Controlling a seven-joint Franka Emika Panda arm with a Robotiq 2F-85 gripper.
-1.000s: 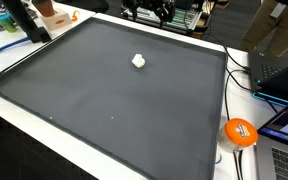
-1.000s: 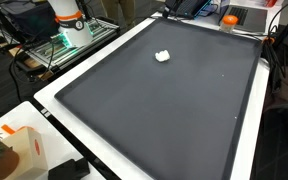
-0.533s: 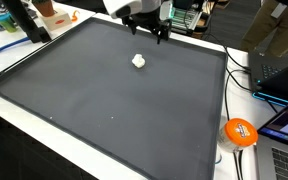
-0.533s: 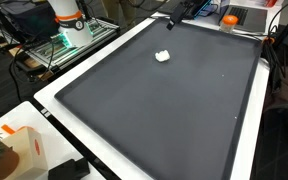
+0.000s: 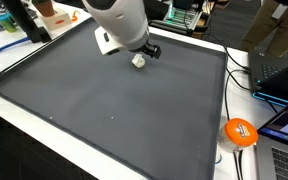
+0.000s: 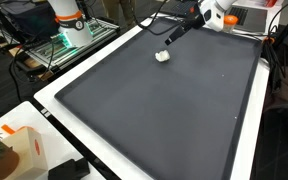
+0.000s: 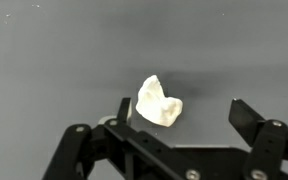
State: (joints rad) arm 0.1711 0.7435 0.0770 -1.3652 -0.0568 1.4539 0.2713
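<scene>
A small crumpled white lump (image 5: 139, 61) lies on the far part of a large dark mat (image 5: 104, 110), and it also shows in the other exterior view (image 6: 163, 56). My gripper (image 7: 184, 112) hangs just above the lump with its jaws wide open and nothing held. In the wrist view the lump (image 7: 158, 102) sits between the fingers, close to the left finger (image 7: 124, 108) and well apart from the right one (image 7: 246, 116). In both exterior views the white arm (image 5: 119, 25) reaches down over it, with the gripper (image 6: 172, 39) next to the lump.
The mat lies on a white table (image 5: 209, 172). A jar with an orange lid (image 5: 239, 132) and laptops (image 5: 284, 125) sit beyond one edge. A white and orange box (image 6: 19, 150) stands at a near corner, and the robot base (image 6: 69, 20) stands off the table.
The arm has swung into both exterior views and come down over the white lump. The lump has not moved, and the jaws stay open.
</scene>
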